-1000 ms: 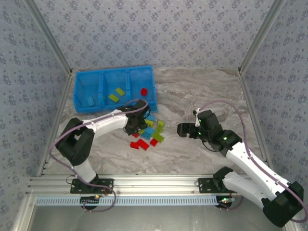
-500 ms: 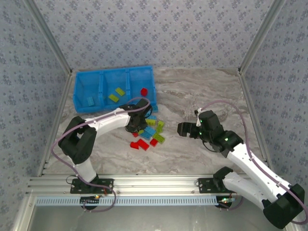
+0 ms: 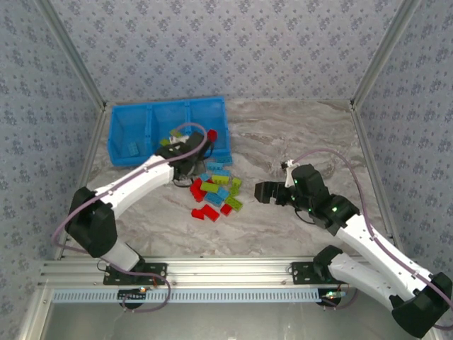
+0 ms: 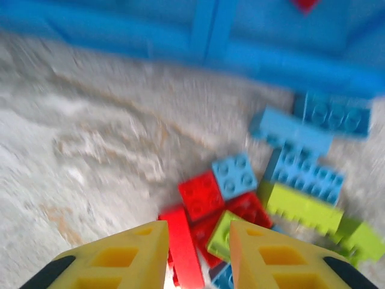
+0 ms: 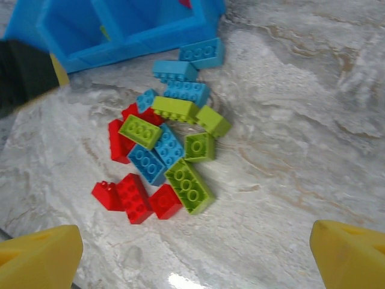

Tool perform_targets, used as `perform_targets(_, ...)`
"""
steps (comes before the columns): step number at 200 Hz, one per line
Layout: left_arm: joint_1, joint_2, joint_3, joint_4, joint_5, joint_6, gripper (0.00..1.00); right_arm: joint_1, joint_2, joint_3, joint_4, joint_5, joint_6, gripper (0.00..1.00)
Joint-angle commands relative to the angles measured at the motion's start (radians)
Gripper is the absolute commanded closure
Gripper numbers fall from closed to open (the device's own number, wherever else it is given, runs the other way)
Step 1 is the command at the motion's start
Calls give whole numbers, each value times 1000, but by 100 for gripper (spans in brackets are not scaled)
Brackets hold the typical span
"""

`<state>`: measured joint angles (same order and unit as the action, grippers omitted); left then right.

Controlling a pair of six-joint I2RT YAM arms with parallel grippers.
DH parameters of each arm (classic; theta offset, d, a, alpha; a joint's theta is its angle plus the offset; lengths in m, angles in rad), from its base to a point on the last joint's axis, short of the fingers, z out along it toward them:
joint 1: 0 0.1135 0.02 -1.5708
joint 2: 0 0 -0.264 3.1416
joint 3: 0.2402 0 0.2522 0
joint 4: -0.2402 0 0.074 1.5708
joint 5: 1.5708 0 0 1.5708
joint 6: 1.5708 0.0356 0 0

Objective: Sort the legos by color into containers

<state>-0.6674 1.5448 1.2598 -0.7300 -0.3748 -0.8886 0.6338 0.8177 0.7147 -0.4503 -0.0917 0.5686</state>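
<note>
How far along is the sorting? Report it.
Done: a light blue brick, two green bricks and a red brick lie in separate tray compartments. In hand: left gripper at the pile, grip unclear; right gripper open, empty. Left: that mixed pile on the table.

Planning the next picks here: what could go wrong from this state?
1. The legos lie packed and overlapping, colours mixed: a pinch could drag neighbours or lift a wrong colour.
2. The left gripper sits close to the near wall of the tray; it could clip it.
3. The open right gripper faces the same legos; the two grippers could collide.
</note>
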Motion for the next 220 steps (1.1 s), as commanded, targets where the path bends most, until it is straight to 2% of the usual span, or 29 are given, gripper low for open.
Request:
perform_targets(1,24,9,56,12,-35,93,61,17,-8,6,11,12,0,0)
perform_targets(17,7,32,37,105,126,176,53,22,-12,-2,-3,30,8,0)
perform_targets(27,-18,52,19,164,260,243,44,23,-12,-10,-4,37,12,0)
perform_targets(33,-37,63,15,174,295,272,39,24,-14,-15,-4,38,15,0)
perform_targets(48,-81,103,21,143,266,332,29,25,-12,-17,-3,35,16,0)
perform_targets(64,-87,153,40,72,199,349,18,26,-10,-15,-1,33,16,0)
perform_targets(82,-87,199,47,29,174,379,12,26,-10,-12,-2,38,11,0)
perform_targets(129,-86,297,73,-17,186,411,12,29,-10,-14,-13,38,17,0)
perform_targets(220,-86,333,53,-6,203,381,41,31,-10,-15,-13,47,26,0)
